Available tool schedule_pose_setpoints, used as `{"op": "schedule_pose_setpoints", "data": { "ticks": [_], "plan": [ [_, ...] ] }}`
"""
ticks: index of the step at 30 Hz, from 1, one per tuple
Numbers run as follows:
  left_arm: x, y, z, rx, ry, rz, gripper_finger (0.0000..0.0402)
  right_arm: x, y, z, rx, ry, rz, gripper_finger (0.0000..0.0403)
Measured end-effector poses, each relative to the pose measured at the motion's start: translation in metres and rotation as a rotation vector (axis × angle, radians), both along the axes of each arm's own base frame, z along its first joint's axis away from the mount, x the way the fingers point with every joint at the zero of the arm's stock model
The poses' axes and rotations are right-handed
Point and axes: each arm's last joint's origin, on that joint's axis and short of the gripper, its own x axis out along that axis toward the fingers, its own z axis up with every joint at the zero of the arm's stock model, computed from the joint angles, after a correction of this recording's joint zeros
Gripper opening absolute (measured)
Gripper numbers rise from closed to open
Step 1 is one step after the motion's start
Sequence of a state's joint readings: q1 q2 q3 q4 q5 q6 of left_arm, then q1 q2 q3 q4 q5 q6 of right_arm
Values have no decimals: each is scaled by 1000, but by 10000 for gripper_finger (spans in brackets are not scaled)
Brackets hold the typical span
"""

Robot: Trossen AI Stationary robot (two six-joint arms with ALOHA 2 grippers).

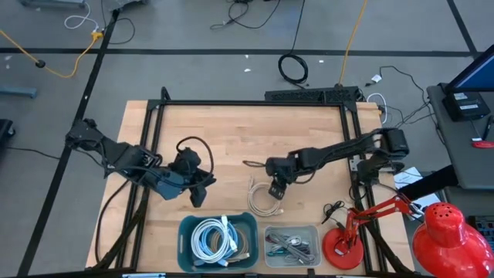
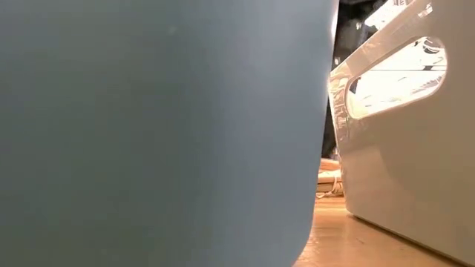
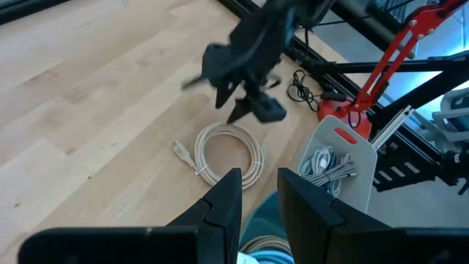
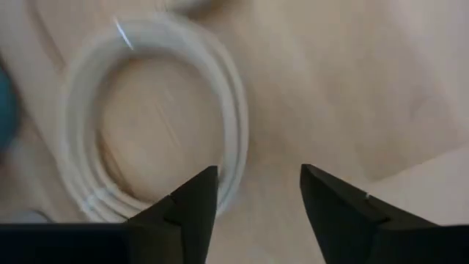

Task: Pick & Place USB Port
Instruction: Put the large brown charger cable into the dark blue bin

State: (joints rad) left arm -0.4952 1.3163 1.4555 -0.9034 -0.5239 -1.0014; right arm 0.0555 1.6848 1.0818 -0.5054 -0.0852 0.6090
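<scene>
A white USB cable lies coiled flat on the wooden table, and its plug end sticks out of the coil. My right gripper is open and hovers just above the coil's rim; its fingers touch nothing that I can see. The left wrist view shows this right gripper over the far side of the coil. My left gripper is open and waits left of the cable, high above the bare table.
At the near edge stands a blue bin holding white cable coils, and next to it a pale bin with grey cables. A red desk lamp stands at the near right. A small black cord lies near the lamp. In the low view the blue bin wall blocks most of the picture.
</scene>
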Motion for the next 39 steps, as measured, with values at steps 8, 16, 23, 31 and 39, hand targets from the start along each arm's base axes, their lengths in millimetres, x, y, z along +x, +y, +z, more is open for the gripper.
{"op": "schedule_pose_setpoints", "data": {
  "ticks": [8, 16, 23, 31, 39],
  "plan": [
    [-7, -16, 2, 4, -39, -13, 90, 17, 21, -48, 23, 63, 43, 236],
    [-14, -32, 2, -8, -84, 1, 90, 16, 27, -58, -34, 93, -38, 136],
    [-14, -35, 1, 6, -140, 101, 90, 17, 13, -19, -84, -40, -105, 11],
    [-45, -14, -14, 46, 19, 339, 90, -1, -2, 86, -198, -387, -244, 8],
    [-73, 30, -97, -308, -199, 578, 90, -27, 1, 143, -226, -617, -302, 8]
  ]
}}
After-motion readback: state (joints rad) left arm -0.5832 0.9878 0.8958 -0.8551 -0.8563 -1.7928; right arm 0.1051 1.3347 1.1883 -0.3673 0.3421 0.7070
